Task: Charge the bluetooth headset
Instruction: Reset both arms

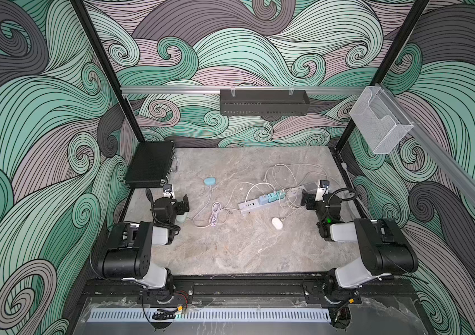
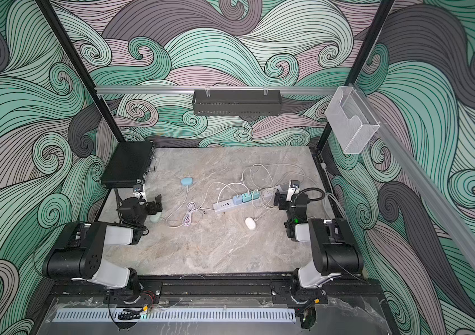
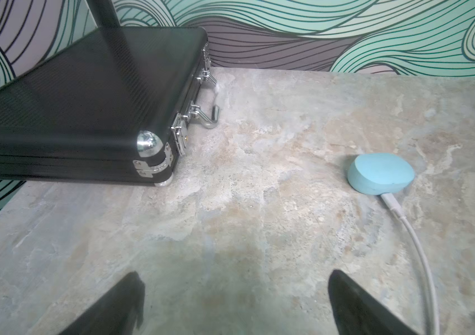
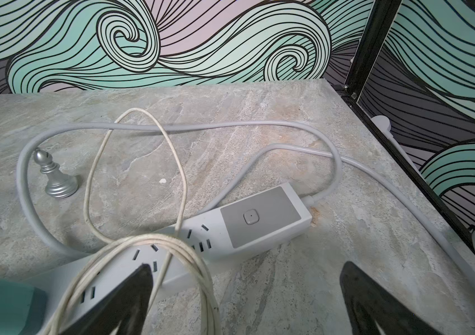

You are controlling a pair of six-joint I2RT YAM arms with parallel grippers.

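**Enclosure.** The walls [image 1: 27, 116] on three sides carry a swirl pattern in green, grey and mauve. Black frame posts stand at the rear corners. A black perforated tray [image 1: 263, 102] hangs on the rear rail, and a clear mesh basket [image 1: 378, 121] hangs on the right-hand rail.

**Surface.** The tabletop [image 1: 230, 246] has a grey-beige stone finish.
- A closed black case [image 1: 150, 164] with chrome latches lies flat in the rear left corner.
- A grey power strip [image 1: 252, 204] lies diagonally right of centre. Three small plug-in chargers [image 1: 273, 197] stand in it in a row, and pale cables loop around and over it.
- A bundled white cable [image 1: 215, 214] lies left of the strip.
- The blue headset case [image 1: 209, 182] rests behind that bundle, well apart from the strip. A white lead [image 3: 422, 255] is plugged into the case.
- The white headset case [image 1: 277, 223] lies just in front of the strip, with a cable end beside it.
- A small silver chess piece [image 4: 56, 177] stands upright beyond the strip, inside a loop of grey cord.

**Left pincer** [image 1: 182, 206]. The jaws are spread wide and hold nothing. It sits low over bare tabletop, between the black case and the blue headset case. In both top views it partly hides a pale green object [image 2: 155, 217].

**Right pincer** [image 4: 247, 268]. The jaws are spread wide and hold nothing. It is poised at the switch end of the power strip. In the right wrist view, one finger [image 4: 131, 290] overlaps the strip and a cream cable loop [image 4: 185, 188]. Contact cannot be determined.
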